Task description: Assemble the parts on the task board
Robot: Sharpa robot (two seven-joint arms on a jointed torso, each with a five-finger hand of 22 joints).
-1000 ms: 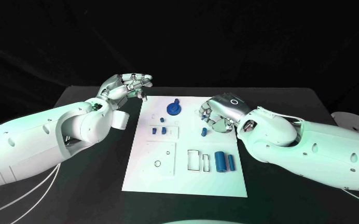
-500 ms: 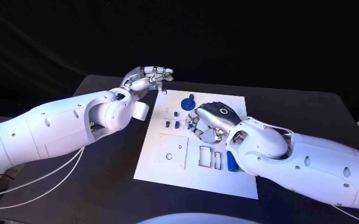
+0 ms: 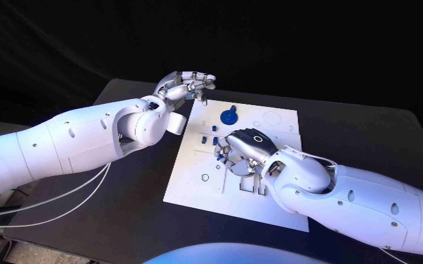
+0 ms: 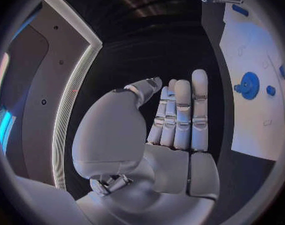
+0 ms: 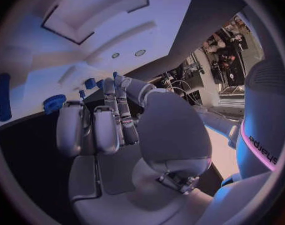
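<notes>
The white task board (image 3: 195, 194) lies in the middle of the black table. A blue gear (image 3: 228, 117) stands near its far edge, and three small blue parts (image 3: 209, 140) sit just in front of it. My right hand (image 3: 241, 151) hovers over the board's middle with its fingers curled. In the right wrist view its fingertips (image 5: 108, 85) reach toward small blue parts (image 5: 90, 83) beside the gear (image 5: 54, 104), and a small blue part shows in its grasp. My left hand (image 3: 189, 85) hangs above the board's far left corner, fingers straight (image 4: 182, 112) and empty.
A long blue cylinder (image 5: 4, 90) lies on the board (image 5: 30, 60) away from my right hand. My right forearm (image 3: 353, 197) covers the board's near right part. Black table (image 3: 115, 215) lies to the left of the board.
The camera has shifted. My right hand has moved from the board's right side to over its middle, covering a small blue part. My left hand stays by the far left corner.
</notes>
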